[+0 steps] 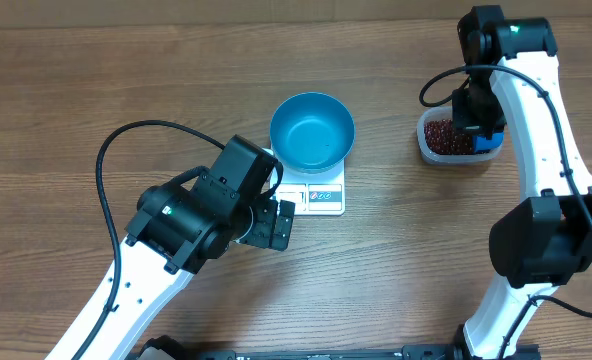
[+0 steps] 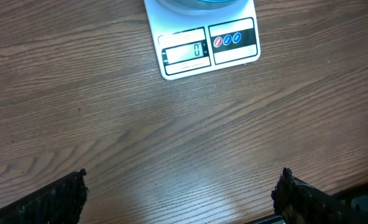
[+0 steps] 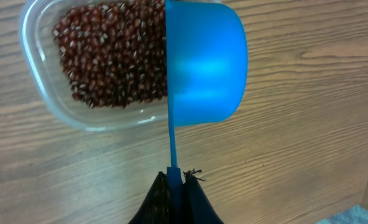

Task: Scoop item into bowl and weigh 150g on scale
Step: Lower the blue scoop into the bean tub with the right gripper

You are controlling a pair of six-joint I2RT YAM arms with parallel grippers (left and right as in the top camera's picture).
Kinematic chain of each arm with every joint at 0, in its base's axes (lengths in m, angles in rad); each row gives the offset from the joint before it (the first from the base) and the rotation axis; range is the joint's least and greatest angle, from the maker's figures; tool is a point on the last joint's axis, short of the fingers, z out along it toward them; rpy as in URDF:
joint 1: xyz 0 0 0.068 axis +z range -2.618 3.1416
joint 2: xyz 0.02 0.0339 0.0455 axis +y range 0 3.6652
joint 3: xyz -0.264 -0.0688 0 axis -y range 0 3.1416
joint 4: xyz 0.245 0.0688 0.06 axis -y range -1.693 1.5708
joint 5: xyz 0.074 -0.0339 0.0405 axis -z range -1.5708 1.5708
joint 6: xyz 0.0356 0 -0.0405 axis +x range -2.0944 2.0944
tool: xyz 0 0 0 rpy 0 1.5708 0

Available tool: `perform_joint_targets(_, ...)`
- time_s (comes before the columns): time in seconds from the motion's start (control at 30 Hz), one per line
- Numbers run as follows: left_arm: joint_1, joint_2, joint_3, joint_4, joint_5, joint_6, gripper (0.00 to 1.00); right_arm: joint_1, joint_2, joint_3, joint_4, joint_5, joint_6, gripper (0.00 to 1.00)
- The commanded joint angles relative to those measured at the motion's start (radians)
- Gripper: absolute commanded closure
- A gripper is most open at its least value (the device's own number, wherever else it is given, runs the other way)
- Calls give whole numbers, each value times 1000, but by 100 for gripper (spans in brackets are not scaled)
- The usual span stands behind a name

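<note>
The bright blue bowl (image 1: pixel 312 131) stands on the white scale (image 1: pixel 321 196), and nothing shows inside it. In the left wrist view the scale (image 2: pixel 202 46) shows a zero in its display, with a sliver of the bowl (image 2: pixel 196 3) at the top edge. My left gripper (image 1: pixel 276 222) hovers just in front of the scale, jaws wide open over bare wood (image 2: pixel 183 178). The red-brown beans (image 3: pixel 112 53) fill a clear tub (image 1: pixel 422 135) at the right. My right gripper (image 3: pixel 174 177) is shut on the handle of a blue scoop (image 3: pixel 202 62), held on edge over the tub's right side.
The right arm (image 1: pixel 551 140) rises along the right side of the table above the tub. The left arm (image 1: pixel 166 240) reaches in from the lower left with a black cable looping over it. Wooden tabletop lies between scale and tub.
</note>
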Motion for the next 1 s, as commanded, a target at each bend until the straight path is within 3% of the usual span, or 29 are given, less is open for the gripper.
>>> perform_joint_targets(0.0,-4,-7,0,1,1,-10,0,1,-3,26,22,61,29,96)
perform_joint_targets(0.97,-4,-7,0,1,1,-10,1,57,67,13,21,83,130,96)
